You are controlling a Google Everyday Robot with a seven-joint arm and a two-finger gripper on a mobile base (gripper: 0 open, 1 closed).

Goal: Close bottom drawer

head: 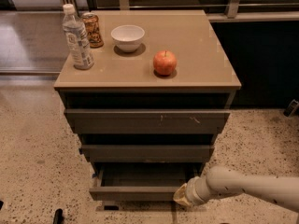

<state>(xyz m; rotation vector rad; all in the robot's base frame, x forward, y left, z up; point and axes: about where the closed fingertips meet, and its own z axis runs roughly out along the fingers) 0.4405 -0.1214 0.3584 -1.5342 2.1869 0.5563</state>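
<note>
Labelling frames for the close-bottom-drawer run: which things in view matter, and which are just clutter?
In the job: bottom drawer, pulled out; gripper, at the drawer's front right corner.

Lying about: water bottle, can, white bowl and apple, all on the cabinet top; top drawer; middle drawer.
</note>
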